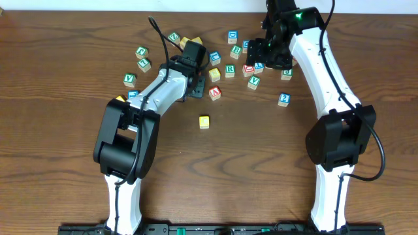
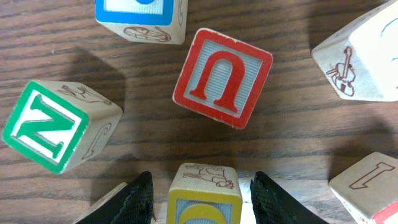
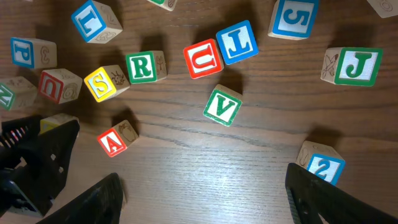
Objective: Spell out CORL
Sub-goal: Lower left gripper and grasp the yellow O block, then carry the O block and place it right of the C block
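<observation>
- The left claw (image 2: 202, 190) has its jaws on either side of a wooden cube with a curved yellow letter (image 2: 205, 200), at the bottom centre of the left wrist view. The jaws sit close to its sides. I cannot tell whether they press on it, nor whether the letter is C or O.
- The right claw (image 3: 202, 174) gapes wide, holding nothing, over the brown wooden worktop (image 3: 249, 155).
- The green-lettered R cube (image 3: 142, 66) lies in the upper left of the right wrist view, beside the yellow S cube (image 3: 102, 83). The blue L cube (image 3: 94, 20) is tilted above them.
- A lone yellow cube (image 1: 204, 121) lies at the overhead centre, apart from the cluster, and its letter is unreadable.
</observation>
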You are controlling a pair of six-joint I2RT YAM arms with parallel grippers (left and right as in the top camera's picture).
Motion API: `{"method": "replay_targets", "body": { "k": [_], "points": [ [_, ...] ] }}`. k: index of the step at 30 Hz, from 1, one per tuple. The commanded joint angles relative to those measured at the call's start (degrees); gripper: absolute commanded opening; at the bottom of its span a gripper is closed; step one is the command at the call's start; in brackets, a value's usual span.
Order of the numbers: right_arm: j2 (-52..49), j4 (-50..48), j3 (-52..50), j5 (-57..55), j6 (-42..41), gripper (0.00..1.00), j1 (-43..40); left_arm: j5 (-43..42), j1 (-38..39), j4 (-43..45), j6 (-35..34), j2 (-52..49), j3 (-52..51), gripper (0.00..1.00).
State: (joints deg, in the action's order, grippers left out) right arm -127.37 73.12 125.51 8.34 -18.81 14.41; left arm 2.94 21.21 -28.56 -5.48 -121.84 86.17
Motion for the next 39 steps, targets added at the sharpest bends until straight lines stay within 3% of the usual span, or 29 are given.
{"method": "replay_targets", "body": {
  "k": [1, 4, 8, 18, 27, 35, 39],
  "points": [
    [-0.35, 0.17, 0.35, 0.17, 0.66, 0.79, 0.31, -1.01, -0.02, -0.68, 0.94, 0.07, 0.9, 0.5],
    [-0.35, 0.15, 0.37, 0.17, 0.66, 0.79, 0.31, -1.01, -0.02, -0.9, 0.9, 0.07, 0.9, 0.5],
    [-0.35, 0.17, 0.35, 0.15, 0.68, 0.79, 0.31, -0.98, -0.02, -0.92, 0.68, 0.07, 0.9, 0.38],
    [-0.35, 0.15, 0.35, 0.15, 0.68, 0.83, 0.31, -0.98, 0.04, -1.4, -0.02, 0.26, 1.07, 0.31],
    [-0.35, 0.17, 0.35, 0.15, 0.68, 0.84, 0.31, -0.98, 0.09, -2.54, -3.21, 6.23, 1.07, 0.29],
    [-0.35, 0.61, 0.35, 0.15, 0.68, 0.86, 0.31, -1.36, 2.75, -9.9, -11.89, 12.96, 1.07, 0.29],
    [-0.35, 0.9, 0.31, -1.01, 0.68, 0.88, 0.31, -7.04, 6.97, -13.77, -15.72, 12.85, 1.05, 0.29]
  ]
}}
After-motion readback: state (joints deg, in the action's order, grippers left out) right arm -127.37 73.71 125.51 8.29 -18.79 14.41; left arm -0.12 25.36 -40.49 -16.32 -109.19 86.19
